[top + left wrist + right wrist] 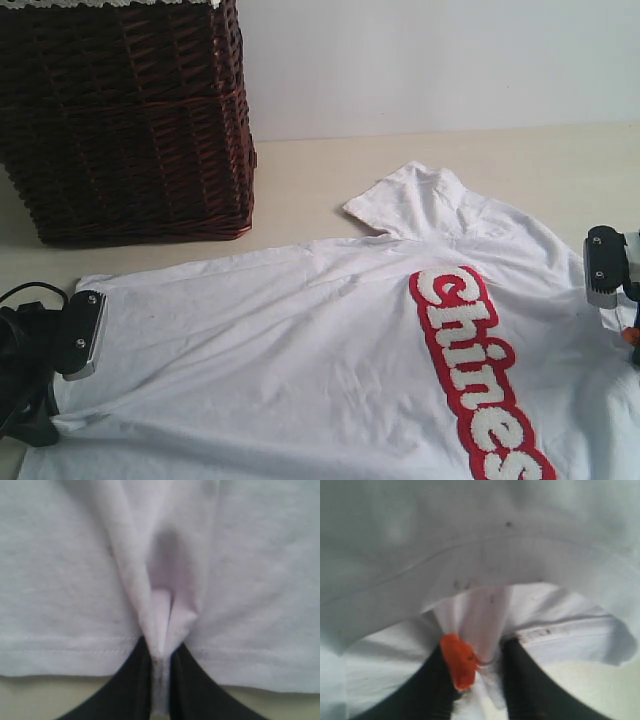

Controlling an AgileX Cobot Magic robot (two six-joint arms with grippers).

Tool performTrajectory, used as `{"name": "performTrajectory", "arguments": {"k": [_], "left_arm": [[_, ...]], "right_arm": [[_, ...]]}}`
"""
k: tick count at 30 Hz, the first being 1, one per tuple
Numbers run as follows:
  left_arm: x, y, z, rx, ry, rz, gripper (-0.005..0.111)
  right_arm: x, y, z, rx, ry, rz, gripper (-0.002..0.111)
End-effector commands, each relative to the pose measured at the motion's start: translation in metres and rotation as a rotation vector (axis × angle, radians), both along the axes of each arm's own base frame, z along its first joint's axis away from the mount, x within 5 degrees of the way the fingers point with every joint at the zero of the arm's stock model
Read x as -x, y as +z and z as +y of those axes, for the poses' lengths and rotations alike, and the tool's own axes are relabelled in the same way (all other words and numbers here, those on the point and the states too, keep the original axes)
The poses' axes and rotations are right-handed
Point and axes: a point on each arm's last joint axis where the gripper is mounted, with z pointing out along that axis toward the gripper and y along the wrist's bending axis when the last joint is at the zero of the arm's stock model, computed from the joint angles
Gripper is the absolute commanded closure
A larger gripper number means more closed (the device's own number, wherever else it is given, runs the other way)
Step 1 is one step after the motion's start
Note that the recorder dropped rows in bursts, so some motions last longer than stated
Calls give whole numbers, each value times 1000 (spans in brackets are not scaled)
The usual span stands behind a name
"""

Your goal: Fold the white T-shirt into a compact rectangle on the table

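Lying spread across the pale beige matte table (330,160), the soft white cotton T-shirt (290,350) with red-banded fuzzy lettering sits near a dark brown wicker basket (130,120). The left gripper (161,652) has its black jaws almost pressed together, pinching a raised fold of the stitched hem (the cloth ridges up between them). The right gripper (480,662), jaws slightly wider, pinches gathered fabric at the shirt's opposite side, an orange piece (459,662) on one finger.
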Motion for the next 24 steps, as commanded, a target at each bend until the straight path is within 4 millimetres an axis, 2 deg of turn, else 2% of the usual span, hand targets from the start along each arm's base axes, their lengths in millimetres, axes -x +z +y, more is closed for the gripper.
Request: {"name": "performTrajectory", "arguments": {"k": [1,19,24], "left_arm": [[7,-11,-1,7,31,61,100],[7,-11,-1,7,31,61,100],[7,-11,-1,7,31,61,100]], "right_arm": [[3,-5,-2,7,79,36,108],[7,-5,-1,-6,51,79,108],[-3,-5,-2,15,-18,-38,108]]}}
